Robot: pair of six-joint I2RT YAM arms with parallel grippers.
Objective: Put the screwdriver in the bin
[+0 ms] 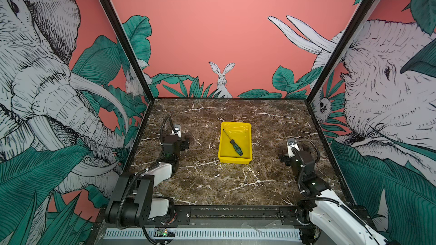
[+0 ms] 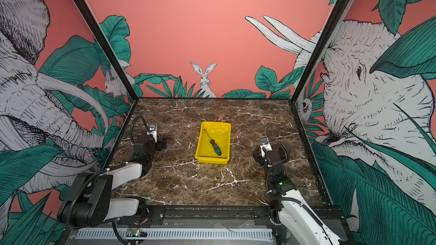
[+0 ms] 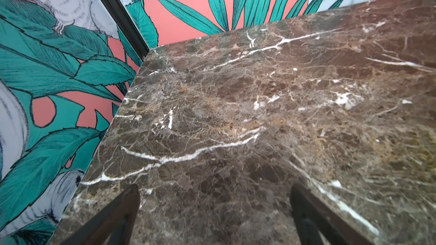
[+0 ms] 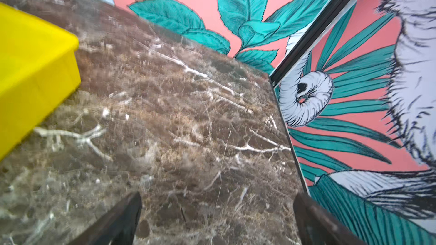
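left fingers (image 3: 122,210): dark, spread apart, empty, over the brown marble desk (image 3: 236,114)
bin (image 1: 236,160): shallow rectangular bright yellow plastic, mid-desk, between the arms
screwdriver (image 1: 233,143): green-and-black handle, thin dark shaft, lying diagonally inside the bin (shaft toward its far-left corner)
right fingers (image 4: 125,215): spread wide, empty, near the bin, not touching

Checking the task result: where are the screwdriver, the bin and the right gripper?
screwdriver (image 1: 236,147): in a top view, on its handle.
bin (image 1: 236,160): in a top view, on its near wall.
right gripper (image 4: 218,196): right wrist view, midway between its fingertips.
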